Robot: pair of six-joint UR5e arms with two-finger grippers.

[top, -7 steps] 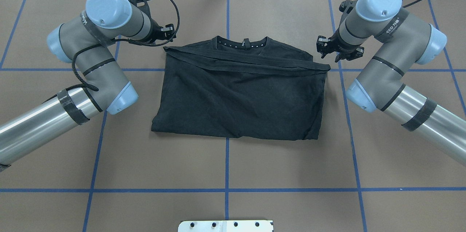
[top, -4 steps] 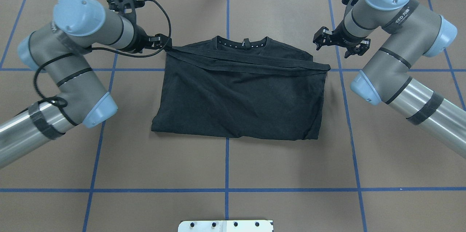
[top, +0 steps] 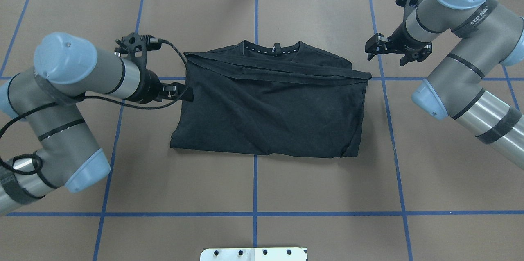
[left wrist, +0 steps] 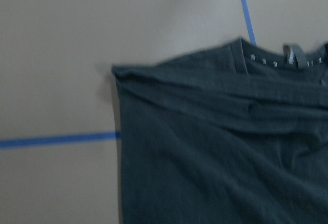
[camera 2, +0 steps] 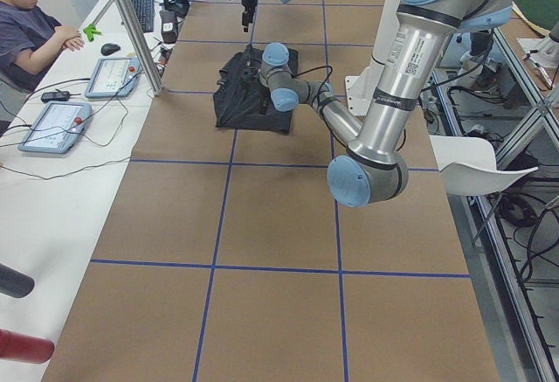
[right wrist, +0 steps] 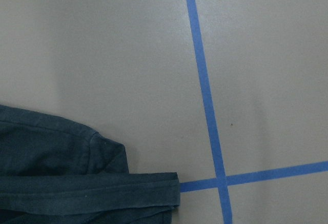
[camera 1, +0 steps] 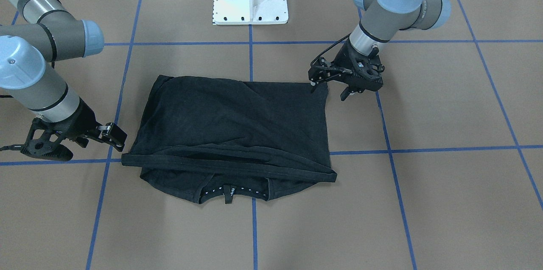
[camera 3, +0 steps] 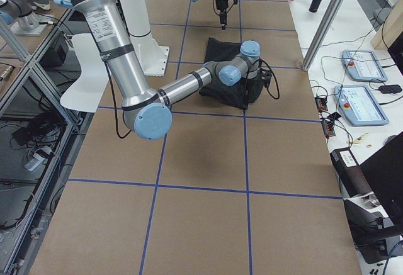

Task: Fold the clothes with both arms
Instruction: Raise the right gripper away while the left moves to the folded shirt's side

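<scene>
Found black T-shirt (top: 270, 109) flat at mid-table (top: 254, 187), collar at 12 o'clock in overhead view, folded to a rough rectangle w/ a hem band across the shoulders. Logged left gripper (camera 1: 329, 91) hovering by garment's 9 o'clock edge, jaws apart & empty, and right gripper (top: 386, 59) off the 2 o'clock corner, clear of fabric, likewise spread & holding nothing. Judged approx. half done w/ a side fold next: recommend bringing both sets of tips low onto matching edges, pinching all layers before lifting, & keeping the lift low & even so the band stays put.
</scene>
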